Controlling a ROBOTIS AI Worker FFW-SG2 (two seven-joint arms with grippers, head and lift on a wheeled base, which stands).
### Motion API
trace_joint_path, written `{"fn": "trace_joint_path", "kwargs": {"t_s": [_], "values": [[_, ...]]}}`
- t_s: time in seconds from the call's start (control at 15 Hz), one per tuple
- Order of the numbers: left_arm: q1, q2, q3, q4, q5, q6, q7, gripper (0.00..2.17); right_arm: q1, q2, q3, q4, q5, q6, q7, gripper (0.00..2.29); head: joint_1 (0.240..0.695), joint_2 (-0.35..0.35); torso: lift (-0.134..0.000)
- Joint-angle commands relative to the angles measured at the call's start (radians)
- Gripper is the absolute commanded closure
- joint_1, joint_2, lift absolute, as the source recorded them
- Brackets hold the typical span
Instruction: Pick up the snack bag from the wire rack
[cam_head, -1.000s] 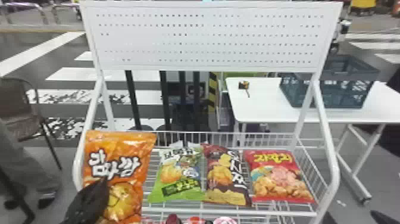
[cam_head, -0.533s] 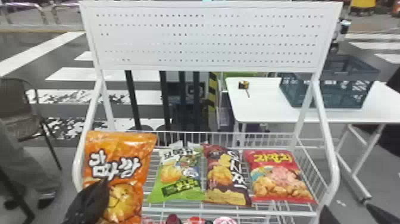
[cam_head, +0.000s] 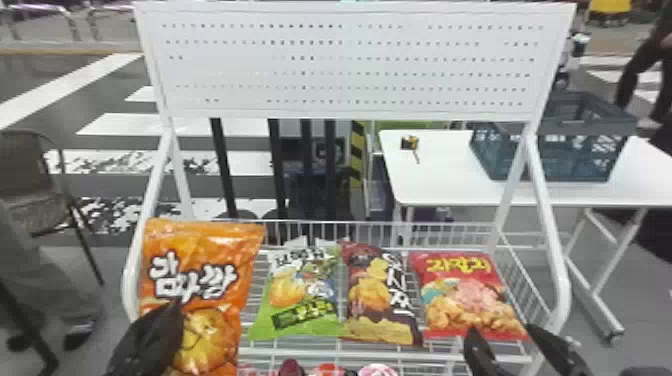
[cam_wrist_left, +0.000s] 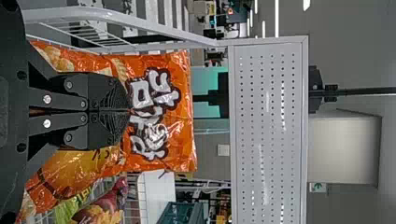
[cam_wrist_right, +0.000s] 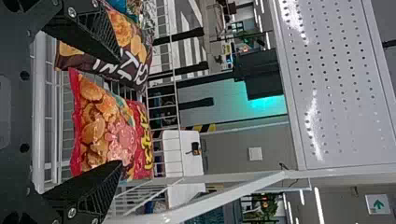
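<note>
head view: four snack bags in a row on the wire rack (cam_head: 320, 354). orange snack bag (cam_head: 210, 245) at the left edge; green snack bag (cam_head: 300, 287) and brown snack bag (cam_head: 375, 295) between; red snack bag (cam_head: 465, 295) near the front right corner. left gripper (cam_head: 176, 306) in front of the orange bag's lower part. right gripper (cam_head: 501, 329) at the front edge, tips parted by the red bag's lower end. which bag the task means: cannot tell.

left wrist view: left gripper (cam_wrist_left: 130, 111) closed, tips together, nothing seen between them; orange bag just beyond, contact unclear.

right wrist view: right gripper (cam_wrist_right: 120, 112) wide apart, no hold on anything; one finger overlaps the brown bag, the other the red bag's side.
</note>
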Motion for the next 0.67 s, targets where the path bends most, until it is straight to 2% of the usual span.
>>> {"fn": "trace_joint_path", "kwargs": {"t_s": [0.0, 0.33, 0.6], "values": [[0.0, 0.0, -0.001, 0.0, -0.004, 0.001, 0.001, 1.83, -0.114, 0.001, 0.026, 0.106, 0.0, -0.002, -0.004, 0.13, 0.499, 0.0, 0.0], [0.004, 0.0, -0.021, 0.002, -0.027, 0.001, 0.001, 1.83, -0.382, 0.004, 0.058, 0.384, 0.014, 0.007, -0.03, 0.15, 0.499, 0.0, 0.0], [-0.007, 0.001, -0.034, 0.012, -0.044, 0.004, 0.002, 1.83, -0.542, 0.0, 0.049, 0.533, 0.052, 0.078, -0.065, 0.15, 0.499, 0.0, 0.0]]}}
